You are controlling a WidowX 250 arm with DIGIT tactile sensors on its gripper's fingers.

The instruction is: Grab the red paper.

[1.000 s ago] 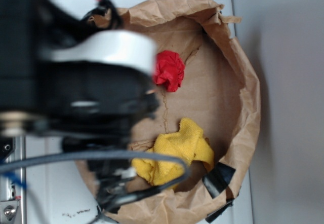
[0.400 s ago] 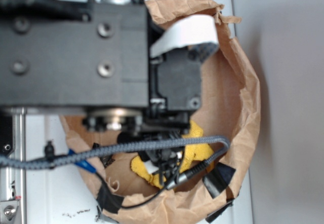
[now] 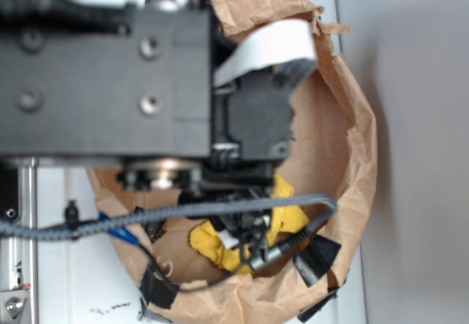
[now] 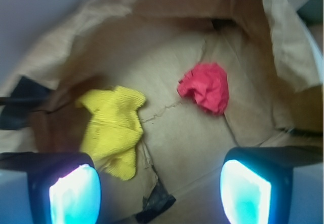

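Over the bag, jaws apart, nothing held yet.

My gripper (image 4: 161, 183) hangs w/ fingers wide open above the bag (image 4: 283, 36) floor. Red paper (image 4: 206, 87) sits ahead, right of center; yellow cloth (image 4: 115, 127) left, well apart from it. Risks, imo: dropping straight down lands me short of the wad, or the left finger snags the cloth or bag wall.

In the wrist view, the red paper (image 4: 206, 87) and the cloth (image 4: 115, 127) both lie on the floor of the paper bag (image 4: 167, 138), paper to the right, cloth to the left, apart. The end effector (image 4: 159, 186) hangs above them, one finger low at each side. In the exterior view the arm (image 3: 110, 82) hides the paper; part of the cloth (image 3: 212, 247) shows below it.
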